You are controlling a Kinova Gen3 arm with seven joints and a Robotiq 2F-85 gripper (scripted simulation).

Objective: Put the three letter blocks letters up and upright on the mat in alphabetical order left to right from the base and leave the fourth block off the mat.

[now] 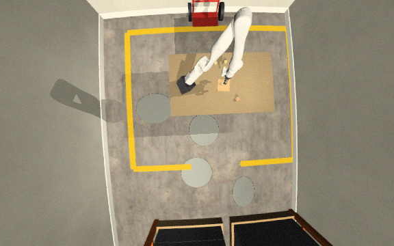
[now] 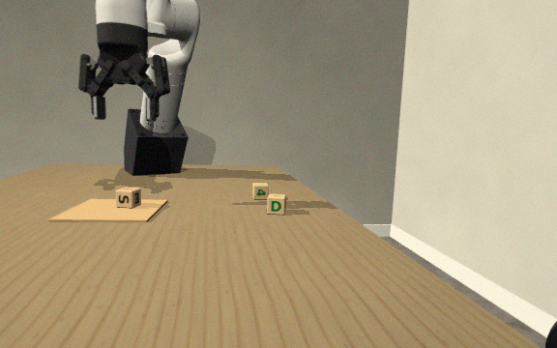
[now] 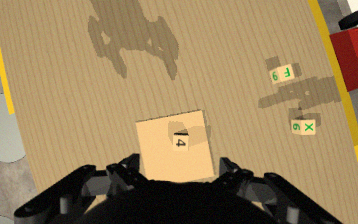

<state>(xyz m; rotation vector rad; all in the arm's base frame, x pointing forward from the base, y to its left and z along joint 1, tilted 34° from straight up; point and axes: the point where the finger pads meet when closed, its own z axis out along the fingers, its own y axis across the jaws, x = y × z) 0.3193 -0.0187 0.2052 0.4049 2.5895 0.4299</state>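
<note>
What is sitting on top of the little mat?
One block sits on the mat, showing a 4 on top. The open tool hangs above it, empty. The tool's dark body hides the mat's near edge in the wrist view.

A wooden table carries a tan mat, the arm's black base and three loose blocks.
</note>
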